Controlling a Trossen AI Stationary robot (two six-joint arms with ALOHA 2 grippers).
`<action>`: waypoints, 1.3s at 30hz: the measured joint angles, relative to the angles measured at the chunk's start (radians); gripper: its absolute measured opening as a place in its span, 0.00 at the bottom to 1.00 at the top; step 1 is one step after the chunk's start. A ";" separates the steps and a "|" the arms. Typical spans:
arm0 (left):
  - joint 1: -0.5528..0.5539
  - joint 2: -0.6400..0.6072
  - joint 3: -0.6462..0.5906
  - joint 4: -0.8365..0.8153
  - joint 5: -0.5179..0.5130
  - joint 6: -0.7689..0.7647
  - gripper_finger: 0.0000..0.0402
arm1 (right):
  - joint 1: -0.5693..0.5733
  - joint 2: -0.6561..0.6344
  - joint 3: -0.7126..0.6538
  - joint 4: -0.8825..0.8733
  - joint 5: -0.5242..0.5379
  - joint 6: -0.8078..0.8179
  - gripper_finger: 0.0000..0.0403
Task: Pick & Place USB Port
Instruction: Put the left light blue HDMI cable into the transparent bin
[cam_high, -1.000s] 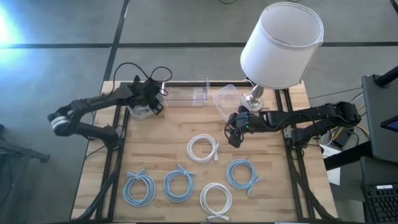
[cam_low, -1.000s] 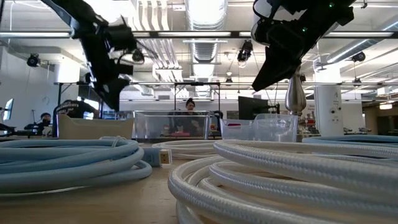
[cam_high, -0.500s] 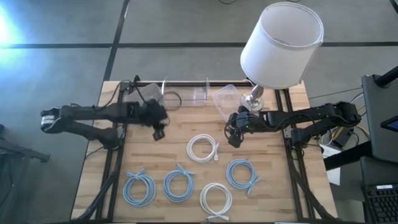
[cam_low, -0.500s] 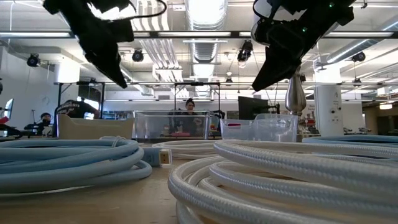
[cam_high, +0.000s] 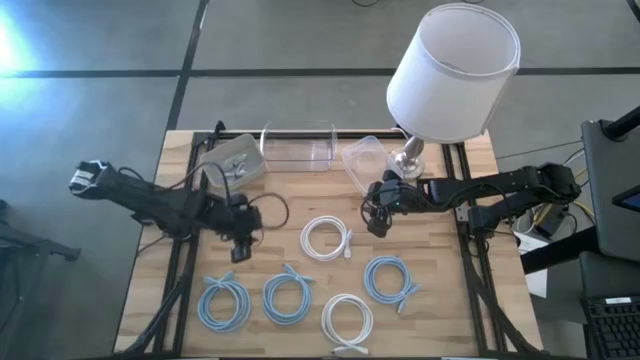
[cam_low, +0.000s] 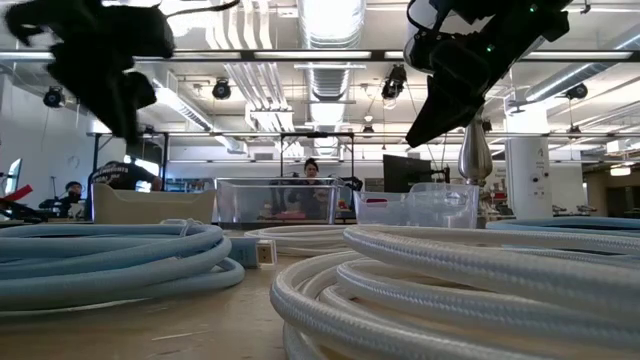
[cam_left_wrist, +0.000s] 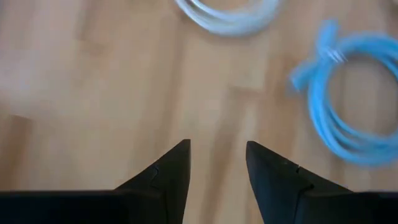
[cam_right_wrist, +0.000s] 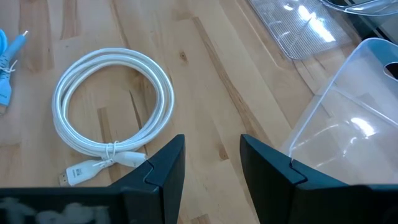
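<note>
A wooden table (cam_high: 440, 300) on a dark frame stands on a grey floor (cam_high: 100, 110). At its far right corner is a lamp with a large white shade (cam_high: 452, 70) and a silvery base (cam_high: 408, 155). Beyond the table the room shows ceiling light strips (cam_low: 330, 20), ducts, and people (cam_low: 312, 168) seated far off. A dark monitor (cam_high: 612, 170) stands off the table's right edge.
</note>
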 joint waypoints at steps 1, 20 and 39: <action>-0.029 0.001 -0.010 -0.001 0.008 -0.008 0.39 | 0.000 0.000 0.000 0.000 0.000 0.000 0.37; -0.448 0.050 -0.196 0.200 0.171 -0.297 0.37 | 0.000 0.000 -0.001 0.000 0.000 0.011 0.37; -0.536 0.331 -0.177 0.252 0.080 0.003 0.37 | 0.000 0.000 -0.004 0.002 -0.003 0.010 0.37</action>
